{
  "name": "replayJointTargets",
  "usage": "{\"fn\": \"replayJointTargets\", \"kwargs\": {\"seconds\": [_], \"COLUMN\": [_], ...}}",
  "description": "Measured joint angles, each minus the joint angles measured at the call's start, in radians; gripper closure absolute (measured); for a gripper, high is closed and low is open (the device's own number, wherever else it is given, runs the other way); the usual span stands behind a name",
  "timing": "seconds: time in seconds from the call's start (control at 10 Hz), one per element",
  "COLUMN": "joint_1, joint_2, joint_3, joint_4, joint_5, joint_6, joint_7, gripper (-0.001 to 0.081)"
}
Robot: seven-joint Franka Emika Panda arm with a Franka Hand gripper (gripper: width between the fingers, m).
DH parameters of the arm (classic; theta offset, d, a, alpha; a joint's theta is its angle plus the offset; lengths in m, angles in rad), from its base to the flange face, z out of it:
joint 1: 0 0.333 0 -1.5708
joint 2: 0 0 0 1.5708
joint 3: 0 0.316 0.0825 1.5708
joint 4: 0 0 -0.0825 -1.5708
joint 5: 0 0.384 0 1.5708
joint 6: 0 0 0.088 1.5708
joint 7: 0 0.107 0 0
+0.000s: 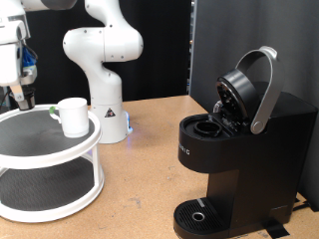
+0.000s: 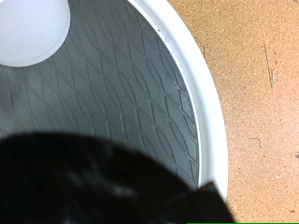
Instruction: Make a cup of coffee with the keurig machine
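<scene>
Exterior view
- Gripper: the arm's hand (image 1: 14, 92) hangs at the exterior view's left edge, just above the top shelf of a white two-tier round stand with dark ribbed mats (image 1: 60, 149). Its fingers run down to the shelf's far left part; whether they are apart or together cannot be told, and nothing is seen between them.
- Cup: the small plain white cylindrical mug (image 1: 74, 117) stands upright on the top shelf, near its right rim, a little to the right of the gripper and apart from it.
- Keurig machine: the large boxy matte-black coffee maker (image 1: 244, 159) stands on the wooden table (image 1: 140, 189) at the exterior view's right, well apart from the stand. Its lid with the silver-grey handle is raised, the pod chamber is open, and the circular drip tray at its base is bare.
- Robot base: the white arm base (image 1: 105, 110) stands behind the stand.

Wrist view
- Stand: the dark ribbed mat and white rim (image 2: 210, 112) fill the picture, with the wooden table beyond the rim.
- Cup: a white round shape (image 2: 28, 33) shows in one corner.
- Gripper: a dark blurred mass covers one edge; the jaws' state cannot be told.
</scene>
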Motion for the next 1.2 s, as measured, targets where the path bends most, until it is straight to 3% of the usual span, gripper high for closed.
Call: {"fn": "replayJointTargets", "kwargs": {"seconds": [0.3,0.6,0.9,1.1,1.2], "joint_1": [0.03,0.075,0.092,0.098,0.118], "joint_2": [-0.002,-0.004,-0.002,-0.002,-0.002], "joint_3": [0.011,0.081,0.164,0.16,0.163], "joint_4": [-0.004,0.01,0.012,0.011,0.013], "joint_5": [0.118,0.205,0.22,0.24,0.288], "joint_6": [-0.007,-0.01,0.023,0.007,0.004], "joint_7": [0.039,0.163,0.303,0.298,0.298], "gripper": [0.0332,0.0332,0.0332,0.0332,0.0332]}}
